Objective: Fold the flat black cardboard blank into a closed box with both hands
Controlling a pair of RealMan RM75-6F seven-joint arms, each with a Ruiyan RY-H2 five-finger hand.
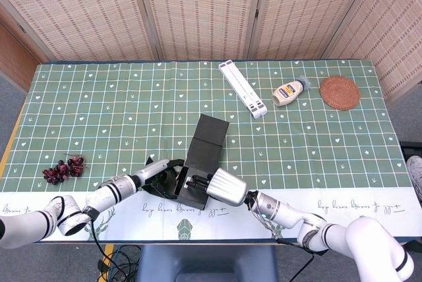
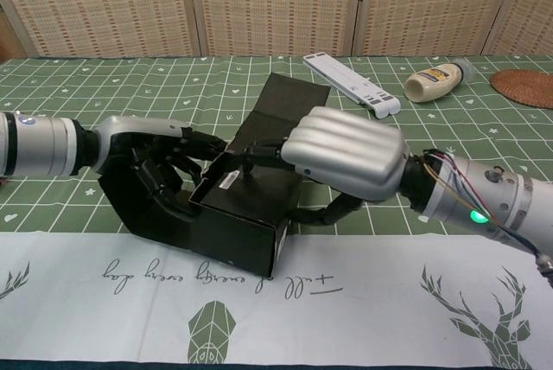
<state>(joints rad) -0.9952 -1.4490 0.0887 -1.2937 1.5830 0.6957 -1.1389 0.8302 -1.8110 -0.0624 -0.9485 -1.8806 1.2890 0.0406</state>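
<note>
A: Hands first. Right hand [image 2: 346, 158] lies knuckles-up over the black cardboard box [image 2: 246, 223], fingers reaching into its open mouth, thumb curled under the near side wall; I read that as grasping the box wall. Left hand [image 2: 160, 167] is on the opposite side, dark fingers pressed among the panels there. Whether it grips a flap or only braces, I cannot tell.

B: Box position?

A: Near table edge, straddling the green cloth [image 1: 119, 111] and its white border, between the two hands. Body is erected, mouth open, long lid flap [image 1: 210, 138] trailing away from the robot.

B: Step?

A: Judged mid-fold: walls up, closure not done. Next move likely needs the side flaps tucked in, then the lid brought over while one hand steadies the body.

B: Surroundings?

A: Grapes [image 1: 62, 169] far left; white bar [image 1: 242, 88], bottle [image 1: 290, 91] and woven coaster [image 1: 339, 92] well apart at the back.
</note>
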